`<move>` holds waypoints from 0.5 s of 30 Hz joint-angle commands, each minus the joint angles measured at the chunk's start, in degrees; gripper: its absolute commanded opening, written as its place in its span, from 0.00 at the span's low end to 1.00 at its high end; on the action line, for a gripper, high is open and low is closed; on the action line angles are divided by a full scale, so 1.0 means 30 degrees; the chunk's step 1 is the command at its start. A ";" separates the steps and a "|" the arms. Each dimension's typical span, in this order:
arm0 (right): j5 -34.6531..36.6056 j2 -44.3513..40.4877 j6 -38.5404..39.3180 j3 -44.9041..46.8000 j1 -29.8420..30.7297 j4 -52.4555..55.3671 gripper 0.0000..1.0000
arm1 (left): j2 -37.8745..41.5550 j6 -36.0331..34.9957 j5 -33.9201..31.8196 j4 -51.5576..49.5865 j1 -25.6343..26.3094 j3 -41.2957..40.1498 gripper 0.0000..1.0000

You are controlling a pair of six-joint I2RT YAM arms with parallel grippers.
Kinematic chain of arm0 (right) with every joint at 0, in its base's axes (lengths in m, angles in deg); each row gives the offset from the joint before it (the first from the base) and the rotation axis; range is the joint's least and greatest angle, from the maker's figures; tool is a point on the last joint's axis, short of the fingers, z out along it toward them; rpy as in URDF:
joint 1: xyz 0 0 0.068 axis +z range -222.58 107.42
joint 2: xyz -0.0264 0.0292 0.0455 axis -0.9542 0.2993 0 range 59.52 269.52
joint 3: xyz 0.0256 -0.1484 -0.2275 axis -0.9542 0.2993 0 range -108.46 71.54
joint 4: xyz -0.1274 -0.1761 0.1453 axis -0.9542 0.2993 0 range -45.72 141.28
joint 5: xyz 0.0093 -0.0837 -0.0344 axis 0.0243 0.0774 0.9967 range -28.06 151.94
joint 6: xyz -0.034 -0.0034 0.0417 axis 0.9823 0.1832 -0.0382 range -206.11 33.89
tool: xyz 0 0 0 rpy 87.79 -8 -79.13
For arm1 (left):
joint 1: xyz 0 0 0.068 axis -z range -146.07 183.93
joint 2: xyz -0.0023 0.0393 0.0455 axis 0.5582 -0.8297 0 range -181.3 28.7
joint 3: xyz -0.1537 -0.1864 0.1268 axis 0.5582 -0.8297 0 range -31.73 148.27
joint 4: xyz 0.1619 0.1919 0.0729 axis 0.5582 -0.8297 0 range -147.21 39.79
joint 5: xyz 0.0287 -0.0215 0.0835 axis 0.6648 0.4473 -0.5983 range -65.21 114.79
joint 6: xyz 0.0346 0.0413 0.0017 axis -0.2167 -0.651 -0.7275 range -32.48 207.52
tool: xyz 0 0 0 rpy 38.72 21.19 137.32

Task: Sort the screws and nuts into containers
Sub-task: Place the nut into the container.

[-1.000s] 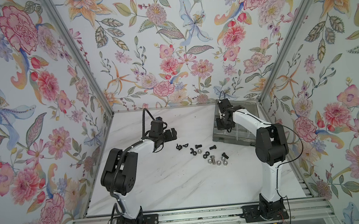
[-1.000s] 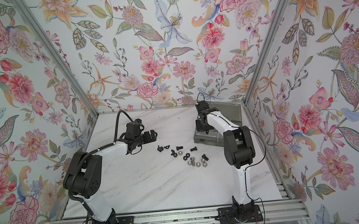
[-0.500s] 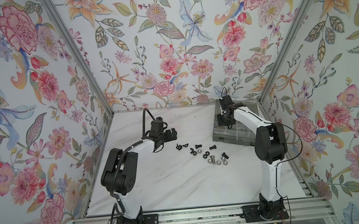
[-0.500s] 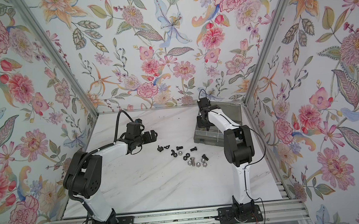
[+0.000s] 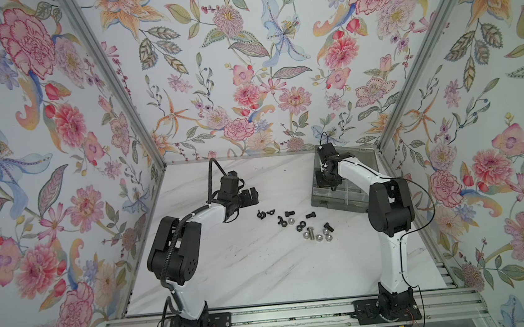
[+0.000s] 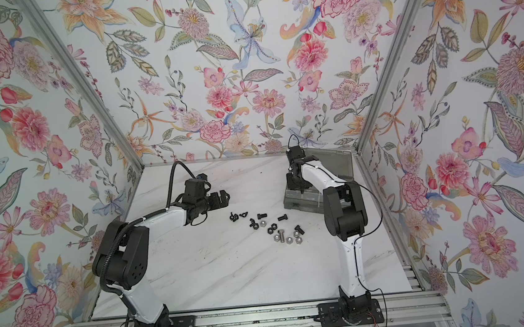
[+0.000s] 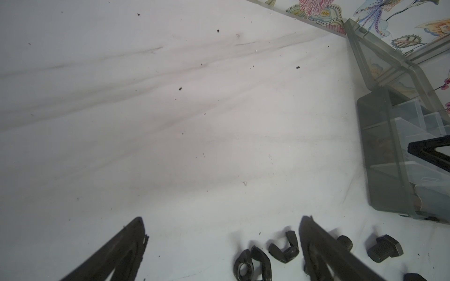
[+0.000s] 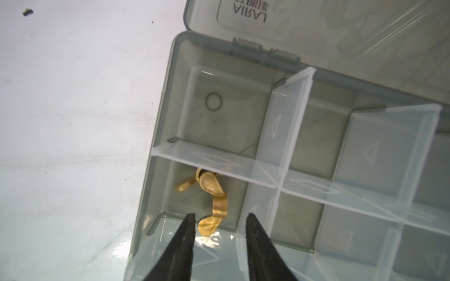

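right end effector [image 8: 220, 215] — jaws parted, empty; brass wing nuts [image 8: 214, 192] just beneath, in box compartment [image 8: 207, 159] | left end effector [image 7: 223, 219] — spread wide, empty, nearer the loose screws and nuts [image 5: 300, 226]; black wing nuts [image 7: 283, 250] just beside it on bench [image 5: 247, 269]

The white-and-black left arm [image 5: 206, 212] rises from its near-left base, folds at the elbow and stretches its forearm almost level toward the right. Its black two-fingered left gripper [image 5: 251, 195] points right — jaws spread wide. The white-and-black right arm [image 5: 355, 170] stands tall from its near-right base, forearm sloping far and left; the black right gripper [image 8: 220, 216] points downward, jaws partly apart.
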 commanded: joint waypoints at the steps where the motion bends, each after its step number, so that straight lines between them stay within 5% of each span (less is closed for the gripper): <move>1: 0.0463 -0.1287 0.0244 0.0016 0.0056 0.0148 0.46 | -0.0180 -0.0394 0.0323 -0.0425 0.0201 0.0589 0.99; 15: -0.5755 -0.3057 0.4645 -0.0692 0.3575 0.0118 0.58 | 0.0406 0.1466 0.5091 0.2627 -0.1223 -0.1561 0.99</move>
